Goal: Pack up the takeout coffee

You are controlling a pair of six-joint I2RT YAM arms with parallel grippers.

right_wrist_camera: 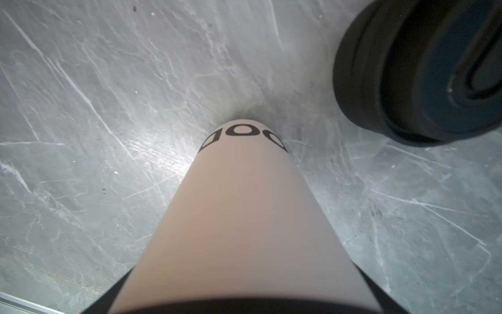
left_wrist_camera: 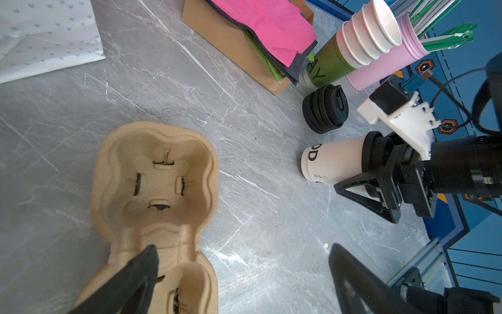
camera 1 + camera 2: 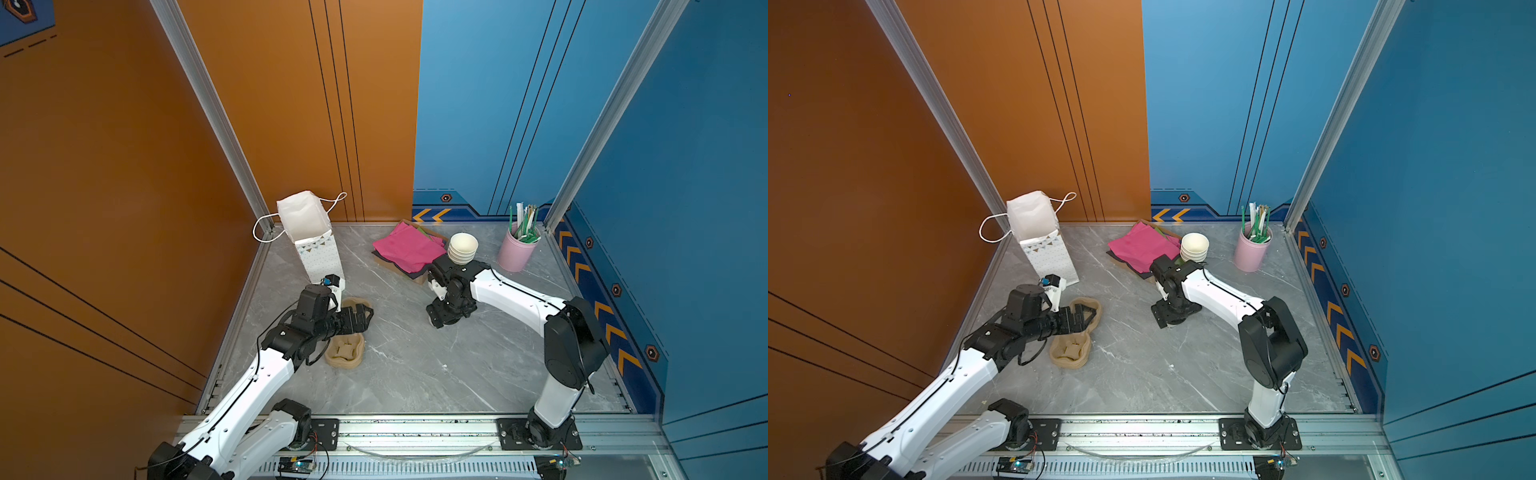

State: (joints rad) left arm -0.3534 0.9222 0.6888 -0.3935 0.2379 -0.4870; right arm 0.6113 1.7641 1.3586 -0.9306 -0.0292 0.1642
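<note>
Cup position: takeout coffee (image 2: 334, 163) stands upright on the surface (image 3: 415, 365) directly beneath the right end effector (image 3: 444, 316), long axis in line with it, jaws flanking its lidded top, actual pinch impossible to tell; left end effector (image 2: 244, 247) hangs wide open by the pulp carrier (image 2: 154, 179), farther off.

Grey veined marble tabletop (image 3: 415, 374) under both pairs; orange wall (image 3: 104, 166) beyond the left jaws, blue wall (image 3: 706, 208) beyond the right jaws.

Right wrist view: takeout coffee (image 1: 239, 217) lid end blurred, cropped; stack of black lids (image 1: 423, 68) blurred, cropped. Both top views: coffee all but hidden beneath right gripper (image 3: 444, 318).
</note>
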